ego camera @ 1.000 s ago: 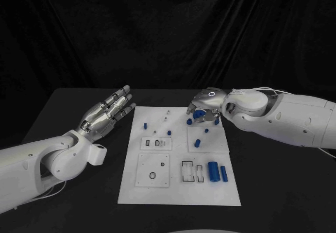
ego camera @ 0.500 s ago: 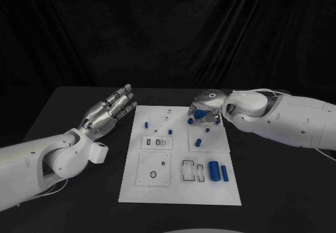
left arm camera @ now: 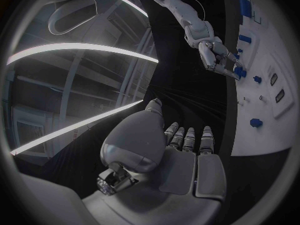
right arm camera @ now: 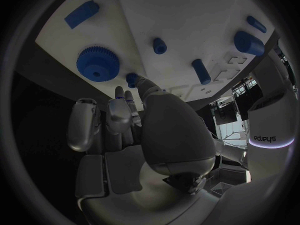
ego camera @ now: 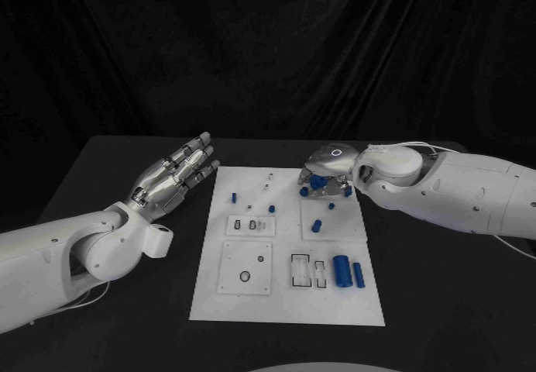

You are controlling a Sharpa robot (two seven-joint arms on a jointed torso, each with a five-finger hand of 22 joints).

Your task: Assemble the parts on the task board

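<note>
The white task board (ego camera: 285,302) lies mid-table with blue parts on it. My right hand (ego camera: 331,164) hangs over the board's far right corner, fingers pointing down. In the right wrist view, my right hand's (right arm camera: 144,130) thumb and fingertips meet on a small blue peg (right arm camera: 132,78) at the board (right arm camera: 187,15). A blue gear (right arm camera: 98,62) lies flat just beside the fingers, untouched. In the head view the gear (ego camera: 320,186) sits under the hand. My left hand (ego camera: 173,177) hovers left of the board, palm sideways, fingers spread, holding nothing.
A thick blue cylinder (ego camera: 339,273) and a thinner one (ego camera: 358,276) lie at the board's near right. Short pegs (ego camera: 316,228) (ego camera: 232,199) (ego camera: 272,209) stand mid-board. Black table surrounds the board. The left wrist view shows my right hand (left arm camera: 215,50) at the board's (left arm camera: 275,130) far end.
My right hand has sunk slightly and drawn in over the gear at the board's far right. The left hand has held still.
</note>
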